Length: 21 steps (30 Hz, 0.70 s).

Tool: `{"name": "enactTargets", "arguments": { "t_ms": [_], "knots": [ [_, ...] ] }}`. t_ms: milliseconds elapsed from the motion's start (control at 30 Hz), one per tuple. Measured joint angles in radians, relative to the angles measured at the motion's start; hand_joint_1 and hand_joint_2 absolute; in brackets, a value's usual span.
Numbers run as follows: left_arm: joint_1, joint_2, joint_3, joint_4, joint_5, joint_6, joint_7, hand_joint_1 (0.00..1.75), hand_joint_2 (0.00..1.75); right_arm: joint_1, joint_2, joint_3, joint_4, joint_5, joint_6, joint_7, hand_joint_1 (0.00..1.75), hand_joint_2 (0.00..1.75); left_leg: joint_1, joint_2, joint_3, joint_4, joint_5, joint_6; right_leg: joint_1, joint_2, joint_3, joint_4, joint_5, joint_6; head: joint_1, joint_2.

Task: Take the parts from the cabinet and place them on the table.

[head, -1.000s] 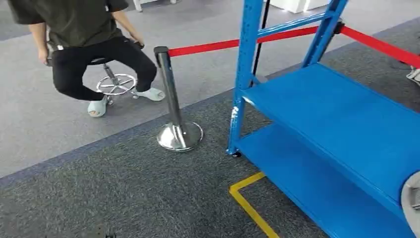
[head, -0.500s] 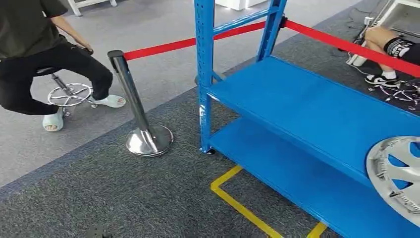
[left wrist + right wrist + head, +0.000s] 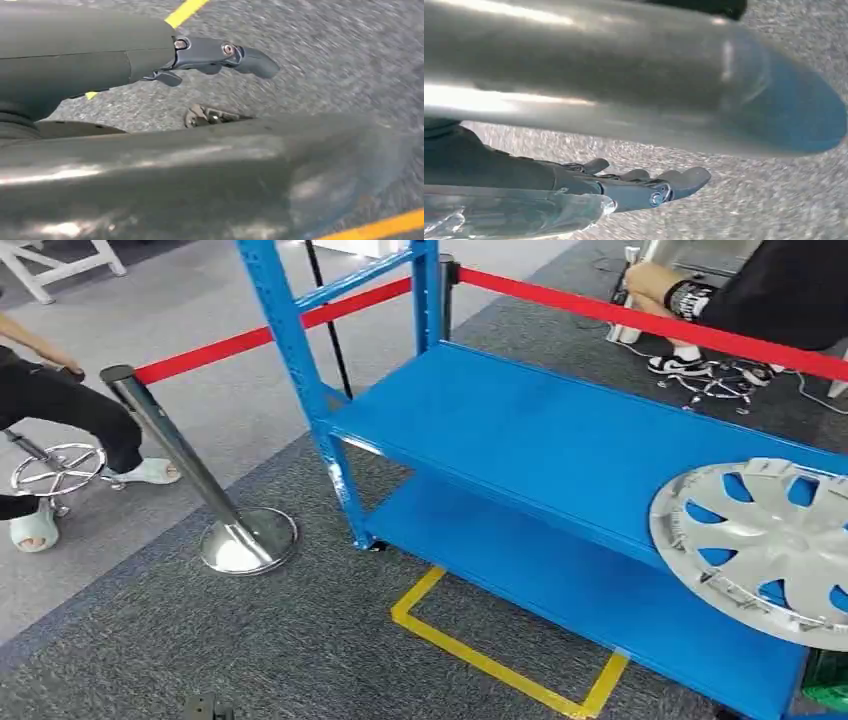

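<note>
Head view looks down on a blue rack [image 3: 560,430] with two shelves, standing on dark grey carpet [image 3: 200,640]. On the upper shelf, at its right end, lies a silver hubcap [image 3: 765,545], flat with its back up, the blue of the shelf showing through its openings. Something green [image 3: 828,680] sits just below it at the picture's edge; what it is cannot be told. Yellow tape [image 3: 480,655] marks a corner on the carpet in front of the lower shelf. A chrome post [image 3: 215,500] stands left of the rack, and a red belt [image 3: 620,312] runs behind the rack. A person [image 3: 60,405] sits on a stool at far left; another person's leg [image 3: 740,295] shows beyond the belt at upper right.

Left wrist view has the left hand [image 3: 210,57] over the carpet, fingers [image 3: 252,61] stretched out, holding nothing. Right wrist view has the right hand [image 3: 639,187] likewise above carpet, fingers [image 3: 689,179] extended side by side, nothing in them.
</note>
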State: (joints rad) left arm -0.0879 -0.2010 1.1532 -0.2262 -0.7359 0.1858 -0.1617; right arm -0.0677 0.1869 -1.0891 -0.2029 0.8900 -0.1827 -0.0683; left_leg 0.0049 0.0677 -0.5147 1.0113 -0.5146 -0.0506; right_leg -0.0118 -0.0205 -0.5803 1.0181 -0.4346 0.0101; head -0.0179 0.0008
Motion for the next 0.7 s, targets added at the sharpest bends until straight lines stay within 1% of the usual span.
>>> {"name": "enactTargets", "arguments": {
  "t_ms": [33, 67, 100, 133, 167, 200, 233, 267, 300, 333, 367, 400, 433, 467, 500, 533, 567, 600, 633, 667, 700],
  "knots": [
    [0.001, 0.000, 0.000, 0.000, 0.000, 0.000, 0.000, 0.00, 0.00, -0.002, 0.000, 0.000, 0.000, 0.000, 0.000, 0.000, 0.00, 0.00, 0.002, -0.038, -0.033, 0.073, -0.045, -0.003, -0.001, 0.013, -0.004, 0.000, 0.002, -0.003, -0.003, 0.000],
    [0.003, 0.000, 0.000, 0.000, 0.000, 0.000, 0.000, 0.00, 0.00, -0.002, 0.000, 0.000, 0.000, 0.000, 0.000, 0.000, 0.00, 0.00, 0.003, -0.054, -0.076, 0.164, -0.088, -0.005, -0.001, 0.029, -0.007, 0.000, 0.003, -0.005, -0.005, 0.000],
    [0.005, 0.000, 0.000, 0.000, 0.000, 0.000, 0.000, 0.00, 0.00, -0.002, 0.000, 0.000, 0.000, 0.000, 0.000, -0.001, 0.00, 0.00, 0.003, -0.059, -0.119, 0.246, -0.118, -0.005, 0.000, 0.045, -0.010, 0.000, 0.004, -0.006, -0.004, 0.000],
    [0.007, 0.000, 0.000, 0.000, 0.000, 0.000, 0.000, 0.00, 0.00, -0.001, 0.000, 0.000, 0.000, 0.000, 0.000, -0.001, 0.00, 0.00, 0.003, -0.063, -0.143, 0.287, -0.122, -0.005, 0.000, 0.061, -0.011, 0.000, 0.005, -0.006, -0.006, 0.000],
    [0.008, 0.000, 0.000, 0.000, 0.001, 0.000, 0.000, 0.00, 0.00, 0.001, 0.000, 0.000, 0.000, 0.000, 0.000, -0.001, 0.00, 0.00, 0.003, -0.064, -0.142, 0.277, -0.100, -0.004, -0.001, 0.076, -0.010, 0.000, 0.006, -0.005, -0.005, 0.000],
    [0.008, 0.000, 0.000, 0.000, 0.001, 0.000, 0.000, 0.00, 0.00, 0.002, 0.000, 0.000, 0.000, 0.000, 0.000, -0.001, 0.00, 0.00, 0.004, -0.066, -0.124, 0.230, -0.058, -0.002, -0.002, 0.092, -0.010, 0.000, 0.008, -0.002, -0.005, 0.000],
    [0.007, 0.001, 0.000, 0.000, 0.001, 0.000, 0.000, 0.00, 0.00, 0.002, 0.000, 0.000, 0.000, 0.000, 0.000, 0.000, 0.00, 0.00, 0.006, -0.072, -0.086, 0.146, -0.006, -0.001, -0.004, 0.109, -0.010, 0.000, 0.010, 0.002, -0.005, 0.000],
    [0.007, 0.002, 0.000, 0.000, 0.001, 0.000, 0.000, 0.00, 0.00, 0.002, 0.000, 0.000, 0.000, 0.000, 0.000, -0.001, 0.00, 0.00, 0.009, -0.087, -0.057, 0.084, 0.024, -0.002, -0.005, 0.119, -0.010, 0.000, 0.011, 0.005, -0.005, 0.000],
    [0.007, 0.001, 0.000, 0.000, 0.001, 0.000, 0.000, 0.00, 0.00, -0.001, 0.000, 0.000, 0.000, 0.000, 0.000, -0.001, 0.00, 0.00, 0.018, -0.161, -0.016, -0.010, 0.049, -0.004, -0.003, 0.136, -0.014, 0.002, 0.014, 0.014, -0.008, 0.000],
    [0.006, 0.001, 0.001, 0.001, 0.001, 0.000, 0.000, 0.00, 0.00, -0.003, 0.000, -0.001, 0.000, 0.000, 0.000, -0.001, 0.00, 0.00, 0.020, -0.163, -0.010, -0.030, 0.038, 0.003, 0.000, 0.151, -0.023, 0.009, 0.013, 0.021, -0.008, 0.000],
    [0.005, 0.001, 0.001, 0.001, 0.001, 0.000, 0.000, 0.00, 0.00, -0.002, 0.000, 0.000, 0.000, 0.001, 0.000, -0.001, 0.00, 0.00, 0.016, -0.153, -0.013, -0.027, 0.038, 0.008, -0.003, 0.159, -0.026, 0.002, 0.018, 0.028, -0.008, 0.000],
    [0.004, 0.001, 0.001, 0.001, 0.001, 0.000, 0.000, 0.00, 0.00, 0.002, 0.000, -0.001, 0.000, 0.001, 0.000, -0.001, 0.00, 0.00, 0.011, -0.145, -0.012, -0.026, 0.039, 0.017, -0.007, 0.169, -0.027, -0.005, 0.022, 0.037, -0.010, 0.000],
    [0.003, 0.000, 0.001, 0.001, 0.001, 0.000, 0.000, 0.00, 0.00, 0.006, 0.000, -0.001, 0.000, 0.001, 0.000, -0.001, 0.00, 0.00, 0.011, -0.134, -0.010, -0.027, 0.042, 0.026, -0.009, 0.180, -0.034, -0.012, 0.028, 0.046, -0.008, 0.000],
    [0.001, -0.001, 0.001, 0.001, 0.001, 0.000, 0.000, 0.00, 0.00, 0.008, -0.002, -0.001, 0.000, 0.001, 0.000, -0.001, 0.00, 0.00, 0.017, -0.115, -0.010, -0.034, 0.050, 0.038, -0.009, 0.160, -0.036, -0.005, 0.026, 0.047, -0.009, 0.000],
    [0.001, -0.001, 0.001, 0.001, 0.001, -0.001, 0.000, 0.00, 0.00, 0.009, -0.002, -0.001, 0.000, 0.001, 0.000, 0.000, 0.00, 0.00, 0.015, -0.105, -0.010, -0.034, 0.050, 0.045, -0.001, 0.089, -0.046, 0.022, 0.003, 0.048, -0.001, 0.000],
    [0.004, 0.000, 0.001, 0.001, 0.001, -0.001, 0.000, 0.00, 0.00, 0.006, -0.002, -0.001, 0.000, 0.001, 0.000, 0.000, 0.00, 0.00, 0.011, -0.090, -0.010, -0.034, 0.048, 0.050, -0.001, 0.050, -0.077, 0.085, -0.041, 0.051, 0.008, 0.000],
    [0.008, 0.000, 0.001, 0.001, 0.001, -0.002, 0.000, 0.00, 0.00, 0.001, -0.002, -0.001, 0.000, 0.001, 0.000, -0.001, 0.00, 0.00, 0.007, -0.071, -0.009, -0.034, 0.047, 0.051, -0.001, 0.034, -0.117, 0.173, -0.088, 0.052, 0.008, 0.000],
    [0.010, 0.000, 0.001, 0.001, 0.001, -0.002, 0.000, 0.00, 0.00, -0.001, -0.002, -0.001, 0.000, 0.001, 0.000, -0.001, 0.00, 0.00, 0.004, -0.054, -0.010, -0.033, 0.046, 0.053, -0.001, 0.029, -0.153, 0.253, -0.123, 0.054, 0.008, 0.000],
    [0.011, 0.000, 0.001, 0.001, 0.001, -0.002, 0.000, 0.00, 0.00, -0.001, -0.002, -0.001, 0.000, 0.001, 0.000, -0.001, 0.00, 0.00, 0.002, -0.038, -0.009, -0.033, 0.045, 0.054, -0.001, 0.027, -0.175, 0.306, -0.139, 0.054, 0.008, 0.000],
    [0.010, 0.000, 0.001, 0.001, 0.001, -0.002, 0.000, 0.00, 0.00, 0.001, -0.002, -0.001, 0.000, 0.001, 0.000, -0.001, 0.00, 0.00, 0.001, -0.023, -0.008, -0.033, 0.044, 0.055, -0.001, 0.026, -0.172, 0.307, -0.128, 0.054, 0.008, 0.000],
    [0.008, 0.000, 0.001, 0.001, 0.001, -0.002, 0.000, 0.00, 0.00, 0.004, -0.002, -0.001, 0.000, 0.002, 0.000, 0.000, 0.00, 0.00, 0.000, -0.010, -0.005, -0.033, 0.042, 0.053, 0.000, 0.025, -0.142, 0.262, -0.098, 0.052, 0.008, 0.000]
  ]
}}
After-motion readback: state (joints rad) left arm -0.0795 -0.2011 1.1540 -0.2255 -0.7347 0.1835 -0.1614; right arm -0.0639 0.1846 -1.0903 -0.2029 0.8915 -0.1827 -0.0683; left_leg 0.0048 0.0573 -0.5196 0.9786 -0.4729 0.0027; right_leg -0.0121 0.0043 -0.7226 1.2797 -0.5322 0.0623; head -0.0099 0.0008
